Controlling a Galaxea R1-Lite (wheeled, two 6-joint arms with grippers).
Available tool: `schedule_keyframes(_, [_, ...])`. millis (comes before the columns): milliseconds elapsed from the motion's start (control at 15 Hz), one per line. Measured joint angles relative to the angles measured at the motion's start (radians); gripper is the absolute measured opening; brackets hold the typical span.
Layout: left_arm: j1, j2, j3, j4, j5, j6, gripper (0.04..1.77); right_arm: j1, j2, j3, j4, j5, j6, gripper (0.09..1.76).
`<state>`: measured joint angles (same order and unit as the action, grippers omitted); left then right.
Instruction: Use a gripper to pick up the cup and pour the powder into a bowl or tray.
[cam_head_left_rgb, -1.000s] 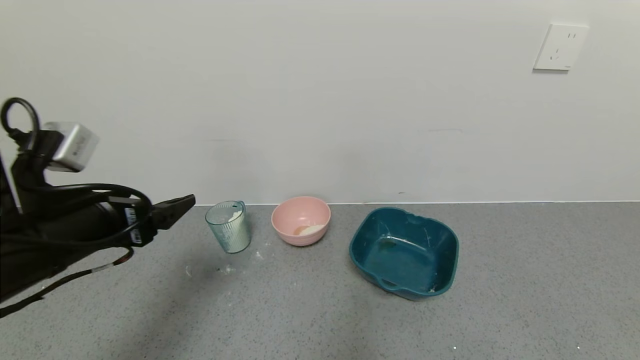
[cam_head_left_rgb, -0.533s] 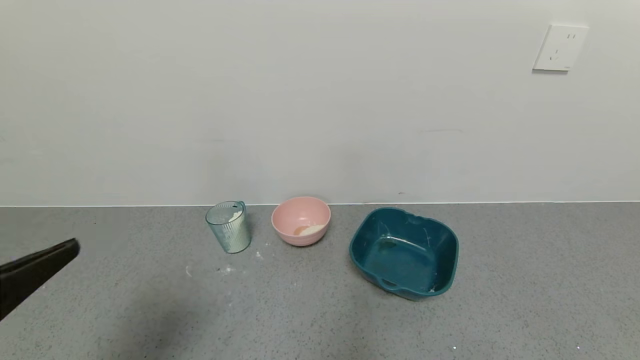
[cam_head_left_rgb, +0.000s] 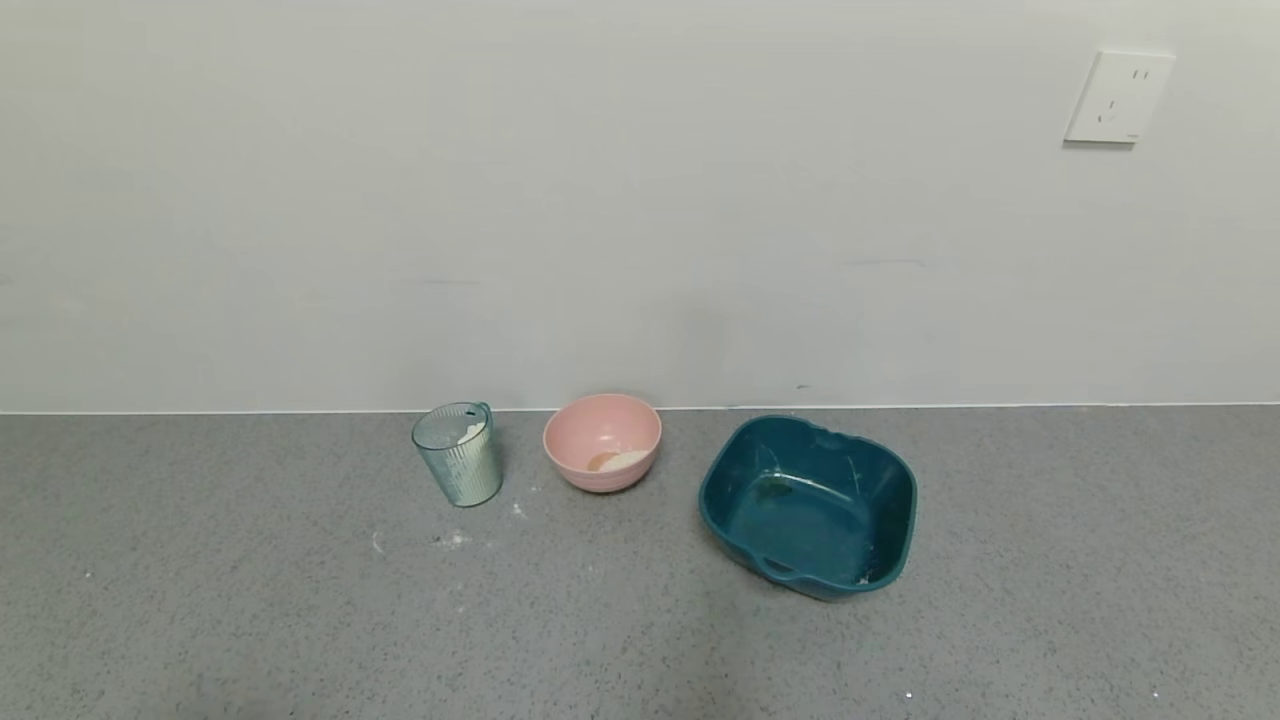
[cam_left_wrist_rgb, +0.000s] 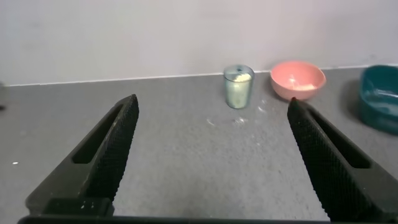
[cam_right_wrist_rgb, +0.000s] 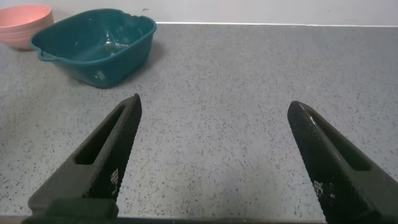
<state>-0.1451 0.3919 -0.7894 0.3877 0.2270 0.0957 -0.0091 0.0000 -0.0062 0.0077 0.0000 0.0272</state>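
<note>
Both grippers stand wide open, holding nothing: left gripper (cam_left_wrist_rgb: 211, 155) has withdrawn from the head view and faces the cup (cam_head_left_rgb: 458, 454) from well back; right gripper (cam_right_wrist_rgb: 214, 158) hangs right of the tub (cam_head_left_rgb: 808, 505). Cup upright beside bowl (cam_head_left_rgb: 602, 441), apart; powder (cam_head_left_rgb: 468, 434) apparently remains inside. Counter (cam_head_left_rgb: 200, 620) open in front.

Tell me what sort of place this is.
Probably an indoor test bench: a speckled grey counter against a plain white wall with a socket, holding only a cup, bowl and tub.
</note>
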Motion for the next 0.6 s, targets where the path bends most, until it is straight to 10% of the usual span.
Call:
schedule_keyframes(267, [0.14, -0.077, 0.0, 0.001, -0.01, 0.084, 1.71, 0.0, 0.0, 0.0, 0.0, 0.0, 0.0, 1.71])
schedule_keyframes(600, [0.149, -0.268, 0.115, -0.007, -0.153, 0.096, 1.72, 0.0, 0.0, 0.0, 0.0, 0.0, 0.0, 1.71])
